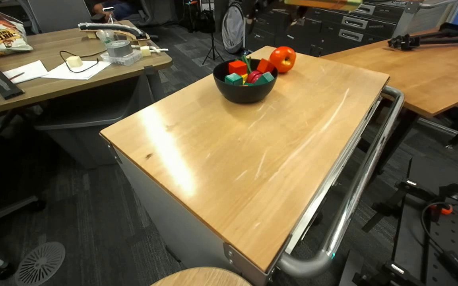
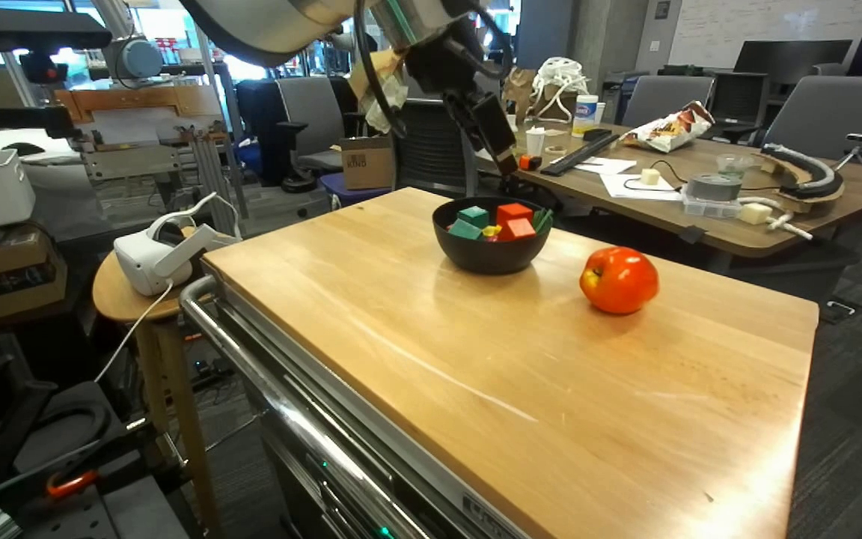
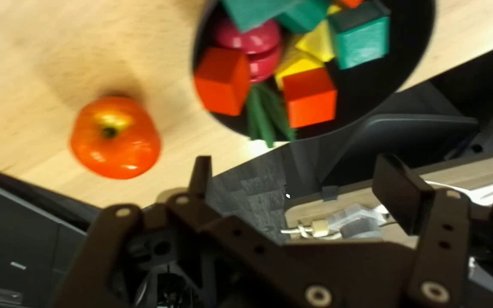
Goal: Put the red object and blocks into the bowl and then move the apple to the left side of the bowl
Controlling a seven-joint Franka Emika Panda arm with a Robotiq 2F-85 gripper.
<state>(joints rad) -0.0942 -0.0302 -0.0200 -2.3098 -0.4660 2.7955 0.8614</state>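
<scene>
A black bowl (image 1: 245, 94) of blocks (image 3: 310, 100) and a red toy fruit (image 3: 268, 40), a glossy apple (image 2: 618, 281) beside it on a wooden desk (image 2: 551, 389).
The toy fruit is shiny and rounded, its thin green leaves (image 3: 260, 113) reaching the bowl's edge; the flat-faced blocks are green, yellow and red-orange. The apple, round with a yellowish patch, stands clear of the bowl. The arm (image 2: 274, 19) slants down, its gripper (image 3: 298, 179) released, fingers (image 3: 402, 194) spread wide.

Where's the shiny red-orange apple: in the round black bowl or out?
Out: the apple sits on the pale wooden tabletop, which shows between it and the bowl.
</scene>
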